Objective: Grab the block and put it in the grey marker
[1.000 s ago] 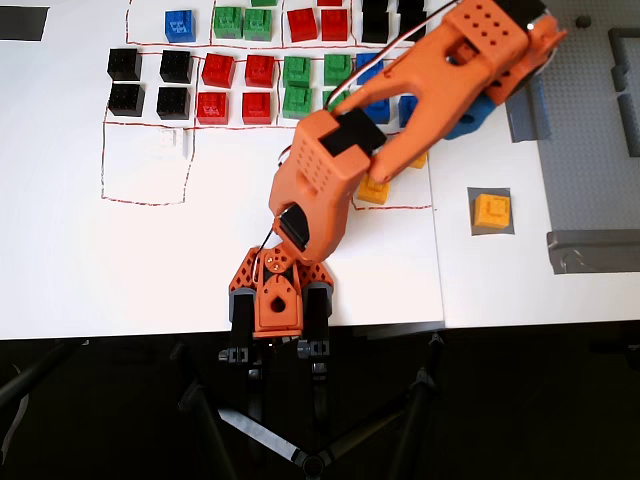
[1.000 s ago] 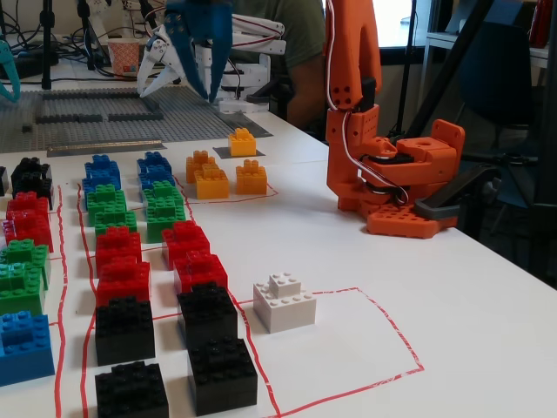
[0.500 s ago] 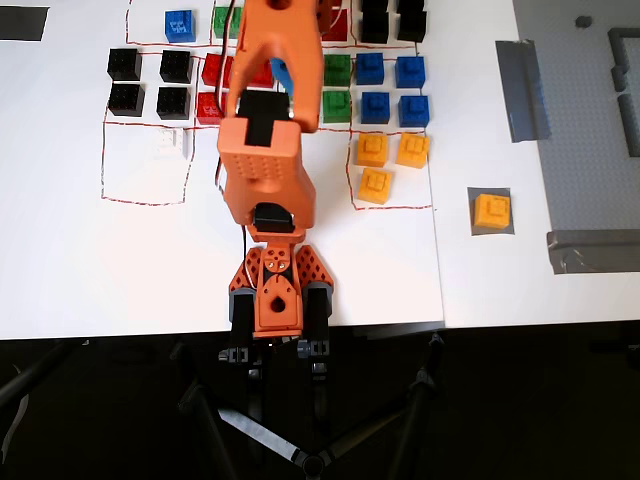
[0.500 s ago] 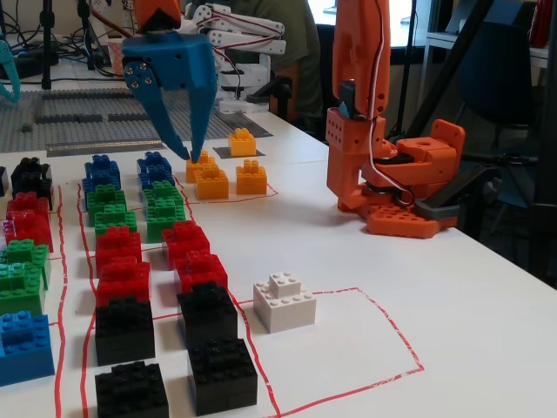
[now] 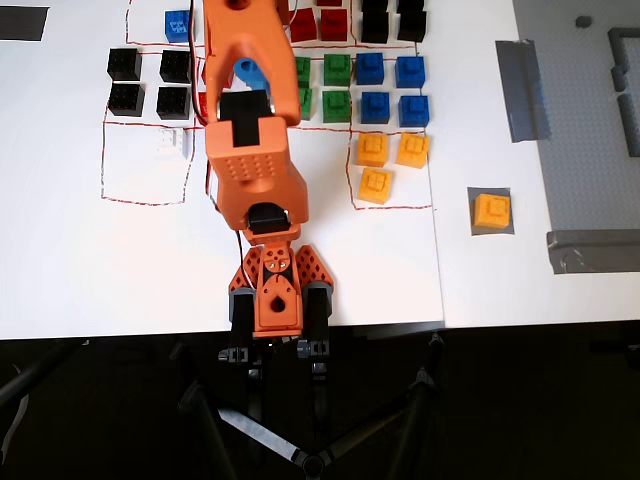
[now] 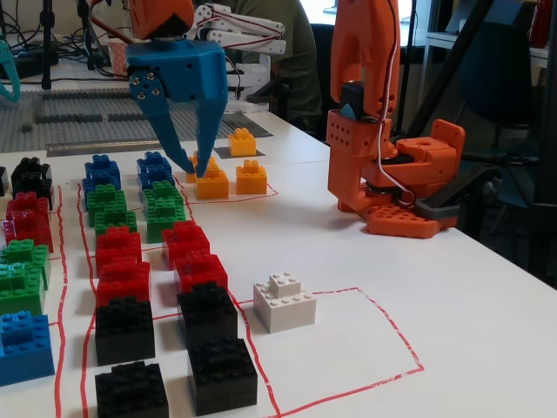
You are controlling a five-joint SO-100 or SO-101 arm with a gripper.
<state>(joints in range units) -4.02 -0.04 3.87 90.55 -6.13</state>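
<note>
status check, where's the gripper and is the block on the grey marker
Gripper closed, empty, hanging over the cube rows. Yellow block already sitting on the grey marker, arm clear of it. Nothing in the way.

Blue gripper (jaws closed, empty) above coloured cubes, yellow-orange block on grey marker behind.

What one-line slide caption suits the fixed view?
Blue hand hangs closed above rows of cubes, while one yellow block sits on the grey marker behind.
</note>
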